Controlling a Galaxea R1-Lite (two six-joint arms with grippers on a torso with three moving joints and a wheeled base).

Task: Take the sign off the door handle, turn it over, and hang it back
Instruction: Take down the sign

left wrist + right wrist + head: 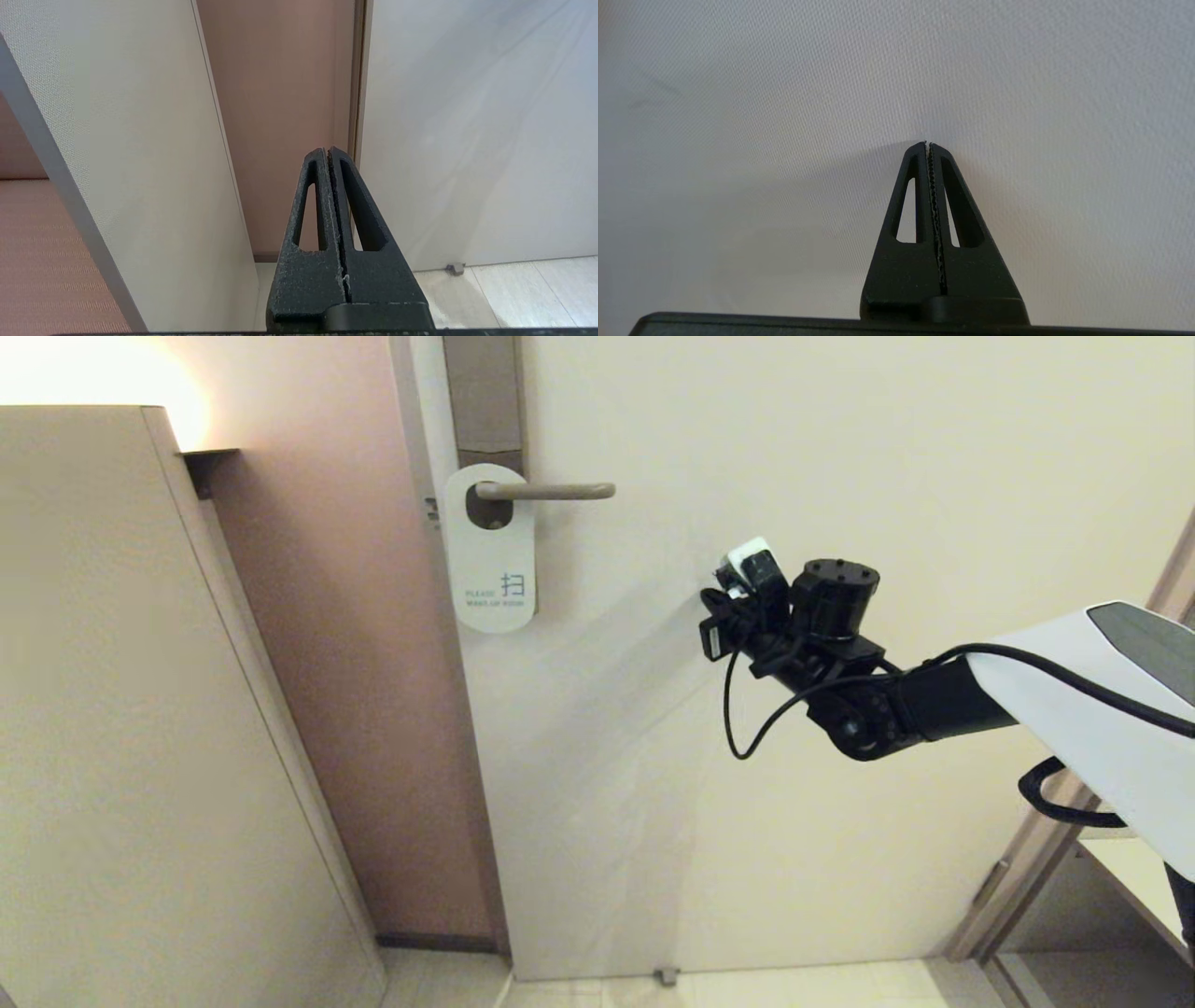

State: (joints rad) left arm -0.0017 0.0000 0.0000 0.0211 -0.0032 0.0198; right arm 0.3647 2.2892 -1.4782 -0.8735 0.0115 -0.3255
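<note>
Sign (492, 555) hangs on door handle (551, 491), white side out; backplate top cut off. Right gripper (928, 143) closed, empty, near door (840, 476). Left gripper (327, 150) closed, empty.

The sign (490, 551), white side out, hung on the door handle (551, 491). Near its lower end it carried a large blue Chinese character, 扫, with small blue lettering beside and beneath it reading "PLEASE MAKE UP ROOM".

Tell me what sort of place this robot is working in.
Probably a hotel room entrance. A door hanger sign reading "please make up room" hangs on the lever door handle of a plain door, with a tall lock plate above.
</note>
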